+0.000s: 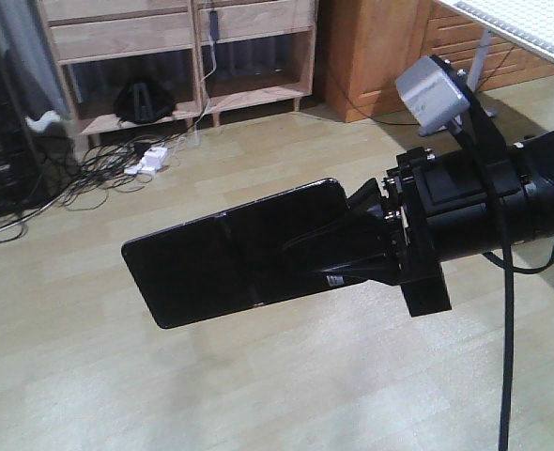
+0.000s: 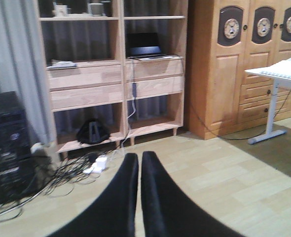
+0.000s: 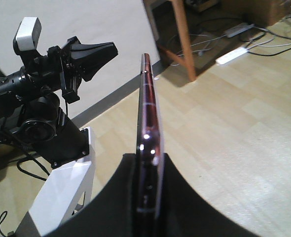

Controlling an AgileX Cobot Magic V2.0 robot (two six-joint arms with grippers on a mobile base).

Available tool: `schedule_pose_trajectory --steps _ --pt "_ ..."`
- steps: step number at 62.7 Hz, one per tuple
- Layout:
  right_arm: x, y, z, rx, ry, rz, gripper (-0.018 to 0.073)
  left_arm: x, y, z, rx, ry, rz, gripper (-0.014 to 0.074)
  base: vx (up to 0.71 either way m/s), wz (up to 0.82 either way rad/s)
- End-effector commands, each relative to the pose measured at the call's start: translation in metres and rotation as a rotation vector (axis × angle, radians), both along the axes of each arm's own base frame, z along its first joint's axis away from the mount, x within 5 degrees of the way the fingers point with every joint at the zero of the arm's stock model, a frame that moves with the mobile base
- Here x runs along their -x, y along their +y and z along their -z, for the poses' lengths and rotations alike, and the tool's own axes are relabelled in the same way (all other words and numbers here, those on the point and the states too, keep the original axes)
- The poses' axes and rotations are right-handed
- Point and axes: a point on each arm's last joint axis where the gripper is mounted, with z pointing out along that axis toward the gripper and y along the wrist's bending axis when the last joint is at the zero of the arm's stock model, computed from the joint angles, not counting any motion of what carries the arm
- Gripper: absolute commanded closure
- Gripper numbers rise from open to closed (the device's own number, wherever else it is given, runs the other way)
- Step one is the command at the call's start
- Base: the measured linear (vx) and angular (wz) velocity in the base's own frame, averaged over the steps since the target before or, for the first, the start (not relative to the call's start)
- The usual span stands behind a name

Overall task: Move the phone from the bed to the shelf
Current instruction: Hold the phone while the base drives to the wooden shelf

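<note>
While the pale-wood shelf (image 1: 117, 42) stands in the upper left of the front view, the phone (image 1: 211, 258) hangs mid-frame above the plank floor (image 1: 258, 395), well apart from that unit. Its glossy black face is turned toward the camera and its long side runs left to right. At its right end, the right end effector (image 1: 300, 252) is clenched on it. The right wrist view shows the phone edge-on, pinkish rim squeezed between both fingers (image 3: 185, 197). Low in the left wrist view, the left end effector (image 2: 139, 160) has its fingers drawn almost together, only a slit between them, grasping nothing.
</note>
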Motion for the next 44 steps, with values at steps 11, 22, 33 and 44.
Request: schedule_pose_trajectory --steps 11,22,33,44 --pt "0.0124 0.0014 -0.0214 -0.1 -0.015 -0.057 0.0561 0.0022 0.0 -0.0149 0.023 -0.1 0.004 0.0595 0.48 -0.23" --pt "0.0121 0.0014 -0.0214 -0.1 -0.016 -0.054 0.0561 0.0022 0.0 -0.0149 0.023 -0.1 0.004 0.0595 0.48 -0.21" --pt "0.0121 0.0014 -0.0214 -0.1 -0.016 -0.053 0.0561 0.0022 0.0 -0.0149 0.023 -0.1 0.004 0.0595 0.48 -0.21" --pt "0.0121 0.0014 -0.0214 -0.1 -0.016 -0.053 0.0561 0.0022 0.0 -0.0149 0.023 -0.1 0.004 0.0595 0.47 -0.18"
